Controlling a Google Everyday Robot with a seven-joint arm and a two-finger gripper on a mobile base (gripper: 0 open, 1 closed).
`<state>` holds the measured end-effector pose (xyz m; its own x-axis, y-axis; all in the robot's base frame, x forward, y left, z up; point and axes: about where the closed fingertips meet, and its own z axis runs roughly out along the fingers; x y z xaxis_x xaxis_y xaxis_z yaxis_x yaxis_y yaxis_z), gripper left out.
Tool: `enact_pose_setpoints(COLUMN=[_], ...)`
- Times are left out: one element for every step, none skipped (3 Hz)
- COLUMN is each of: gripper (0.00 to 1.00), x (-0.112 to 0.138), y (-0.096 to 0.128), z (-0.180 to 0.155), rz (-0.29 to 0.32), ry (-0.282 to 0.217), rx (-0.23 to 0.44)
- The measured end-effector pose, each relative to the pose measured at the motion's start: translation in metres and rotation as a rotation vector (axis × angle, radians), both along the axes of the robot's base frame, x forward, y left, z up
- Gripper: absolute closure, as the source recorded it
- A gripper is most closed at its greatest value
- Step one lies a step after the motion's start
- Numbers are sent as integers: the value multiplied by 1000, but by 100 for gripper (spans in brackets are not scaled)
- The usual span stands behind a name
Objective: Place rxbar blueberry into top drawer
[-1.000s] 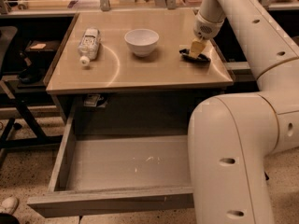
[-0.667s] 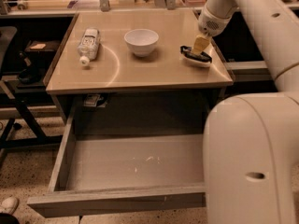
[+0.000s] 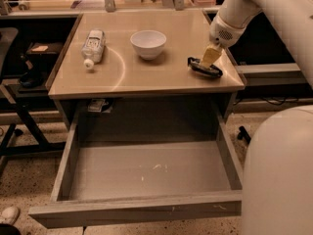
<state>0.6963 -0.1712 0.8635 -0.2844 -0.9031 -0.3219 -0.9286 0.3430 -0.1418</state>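
The rxbar blueberry (image 3: pixel 206 69) is a small dark bar held in my gripper just above the tan table (image 3: pixel 161 80), near its right front corner. My gripper (image 3: pixel 210 60) comes down from the upper right and its fingers grip the bar, covering part of it. The top drawer (image 3: pixel 146 173) is pulled wide open below the table, and its scuffed grey floor shows nothing lying on it. Its flat front panel (image 3: pixel 137 212) is nearest the camera.
A white bowl (image 3: pixel 148 43) stands mid-table. A clear plastic bottle (image 3: pixel 93 45) lies on the table's left side. My white arm's bulky body (image 3: pixel 279 175) fills the lower right beside the drawer. A dark chair or stand (image 3: pixel 19 82) is at the left.
My arm's lower body has slid to the right, uncovering more of the drawer. The gripper has carried the bar a little toward the table's front edge.
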Motion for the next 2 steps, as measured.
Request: enact_pose_setpoints(gripper=[100, 100], x=[0, -9], y=[0, 6], z=[0, 2], rz=[0, 9], ry=[0, 7], rx=[0, 7])
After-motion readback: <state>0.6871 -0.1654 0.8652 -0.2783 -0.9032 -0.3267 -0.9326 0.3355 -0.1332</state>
